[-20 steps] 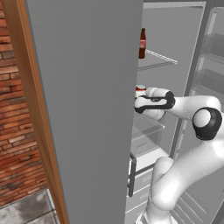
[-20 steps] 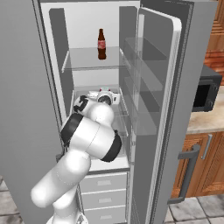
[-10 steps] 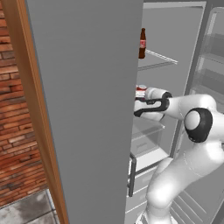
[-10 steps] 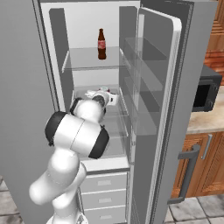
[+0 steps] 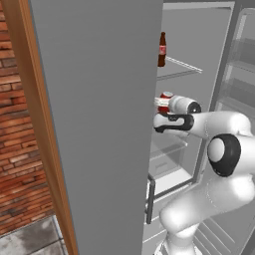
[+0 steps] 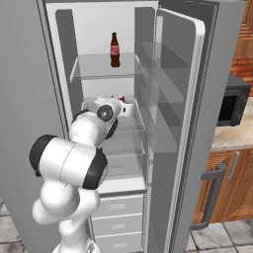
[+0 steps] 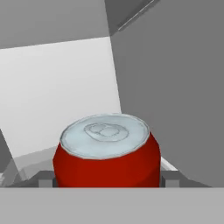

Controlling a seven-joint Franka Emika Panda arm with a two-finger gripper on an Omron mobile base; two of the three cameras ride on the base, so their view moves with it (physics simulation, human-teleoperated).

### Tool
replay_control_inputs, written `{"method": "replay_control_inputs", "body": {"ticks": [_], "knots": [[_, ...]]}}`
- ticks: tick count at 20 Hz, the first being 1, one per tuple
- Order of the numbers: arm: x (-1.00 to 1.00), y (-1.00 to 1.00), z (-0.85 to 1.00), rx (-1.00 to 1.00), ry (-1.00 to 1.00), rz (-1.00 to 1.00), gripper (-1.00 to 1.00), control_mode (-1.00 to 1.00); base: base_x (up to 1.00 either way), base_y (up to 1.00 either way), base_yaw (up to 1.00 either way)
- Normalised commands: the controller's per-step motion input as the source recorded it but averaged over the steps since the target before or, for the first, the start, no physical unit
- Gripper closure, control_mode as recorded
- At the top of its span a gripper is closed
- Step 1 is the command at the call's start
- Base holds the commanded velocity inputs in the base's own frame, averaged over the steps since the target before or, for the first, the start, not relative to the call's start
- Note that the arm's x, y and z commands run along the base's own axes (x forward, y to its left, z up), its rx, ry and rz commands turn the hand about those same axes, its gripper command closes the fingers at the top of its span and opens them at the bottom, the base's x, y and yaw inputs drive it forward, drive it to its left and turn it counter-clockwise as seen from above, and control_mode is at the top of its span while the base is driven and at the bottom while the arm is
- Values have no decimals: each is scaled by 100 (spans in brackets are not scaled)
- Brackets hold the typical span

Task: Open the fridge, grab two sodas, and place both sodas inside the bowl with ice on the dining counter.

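Note:
The fridge (image 6: 183,123) stands open, its grey left door (image 5: 99,124) filling much of the left base view. A short red soda can (image 7: 107,162) with a silver top is held above the middle glass shelf, also seen as the can (image 5: 163,99) and the can (image 6: 120,98). My gripper (image 7: 107,180) reaches into the fridge and is shut on this can, one fingertip (image 7: 46,178) pressed against each side. The slim cola bottle (image 5: 162,49) stands upright on the shelf above, the same bottle (image 6: 114,49) near its middle. The bowl with ice and the dining counter are out of view.
The right fridge door (image 6: 197,74) hangs open with clear bins close beside my arm. White drawers (image 6: 118,222) sit below the shelves. A microwave (image 6: 232,104) and wooden cabinets (image 6: 222,188) lie to the right, a brick wall (image 5: 20,149) to the left.
My elbow has swung outward and lower while the hand moves the red can above the middle shelf. The jaws keep the same width.

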Motion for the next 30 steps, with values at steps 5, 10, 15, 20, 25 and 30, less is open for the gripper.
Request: {"method": "replay_control_inputs", "body": {"ticks": [5, 10, 15, 20, 25, 30], "knots": [[-26, 0, 54, 6, 6, -6, 100, -100, 0, 0, 0], [-49, 0, 20, 8, 5, -5, 100, -100, 0, 0, 0], [-61, 0, 6, 7, 2, -2, 100, -100, 0, 0, 0], [-65, -2, 2, 2, 0, 0, 100, -100, 0, 0, 0], [-58, -5, 19, 0, 0, 0, 100, -100, 0, 0, 0], [-55, -1, 41, 0, 1, 0, 100, -100, 0, 0, 0]]}}
